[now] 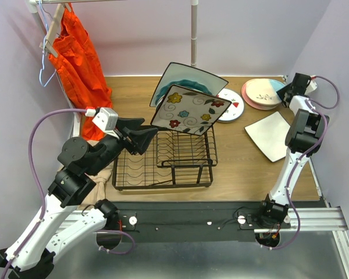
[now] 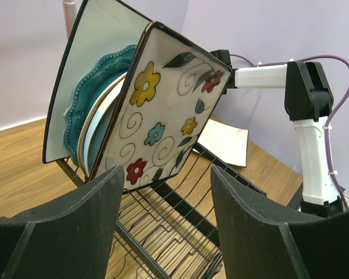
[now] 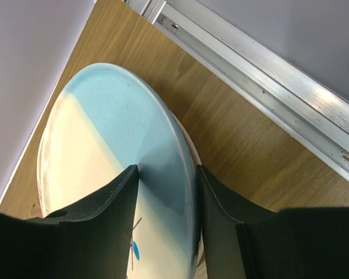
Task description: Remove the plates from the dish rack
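Step in hand, I judge: right gripper [image 3: 166,171] setting a round plate [image 3: 104,128] on the far-right stack [image 1: 262,93], fingers astride its rim; clamped or loosed, I cannot tell. Left gripper [image 1: 146,132], fingers apart, faces the flower plate [image 1: 189,110] upright in the rack [image 1: 163,174]; next it should pinch that plate's near edge and lift

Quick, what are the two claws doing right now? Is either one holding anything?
Left gripper: open, empty, facing the flowered plate.
Right gripper: straddles the rim of the blue-and-cream plate; whether it grips cannot be told.
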